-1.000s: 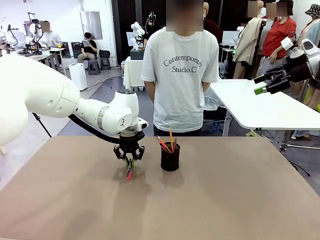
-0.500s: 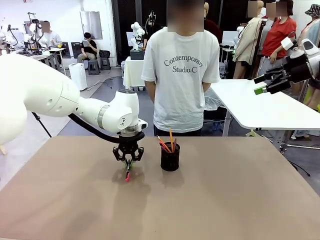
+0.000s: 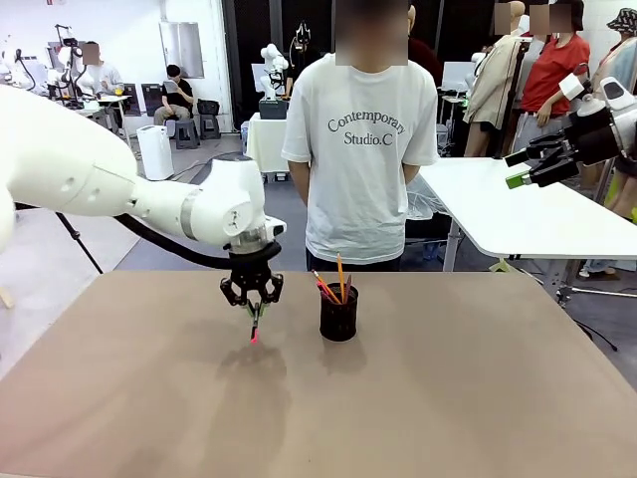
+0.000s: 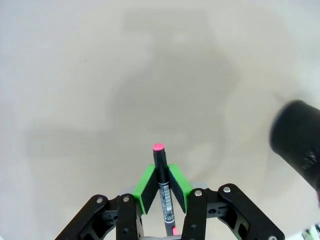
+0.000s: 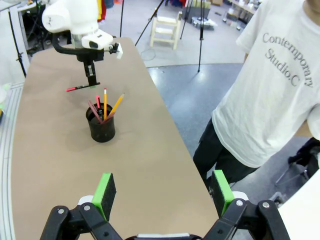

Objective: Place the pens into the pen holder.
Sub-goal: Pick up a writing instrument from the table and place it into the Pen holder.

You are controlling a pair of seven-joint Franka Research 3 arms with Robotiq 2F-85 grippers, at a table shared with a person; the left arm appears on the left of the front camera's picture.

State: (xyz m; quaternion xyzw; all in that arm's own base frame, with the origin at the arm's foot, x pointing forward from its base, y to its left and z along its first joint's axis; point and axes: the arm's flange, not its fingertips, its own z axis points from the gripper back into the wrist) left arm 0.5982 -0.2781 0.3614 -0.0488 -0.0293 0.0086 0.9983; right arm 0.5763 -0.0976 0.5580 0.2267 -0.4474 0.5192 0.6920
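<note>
My left gripper [image 3: 253, 307] hangs over the table, left of the pen holder [image 3: 338, 315], and is shut on a black pen [image 3: 255, 329] with a pink end pointing toward the front camera. In the left wrist view the green pads [image 4: 146, 184] clamp that pen [image 4: 159, 159], and the holder [image 4: 299, 142] is a dark blur at the right edge. The black mesh holder [image 5: 102, 129] carries several pens [image 5: 105, 106], orange and reddish ones. My right gripper [image 3: 515, 169] is raised high at the right, away from the table, and stands open [image 5: 162, 192] with nothing in it.
A person in a white T-shirt [image 3: 360, 139] stands at the table's far edge, right behind the holder. The brown tabletop [image 3: 418, 398] is bare around the holder. A white table [image 3: 518, 214] stands off to the right.
My left gripper has risen a little with the pen in it, lifting the pink end off the table. The right arm has not moved.
</note>
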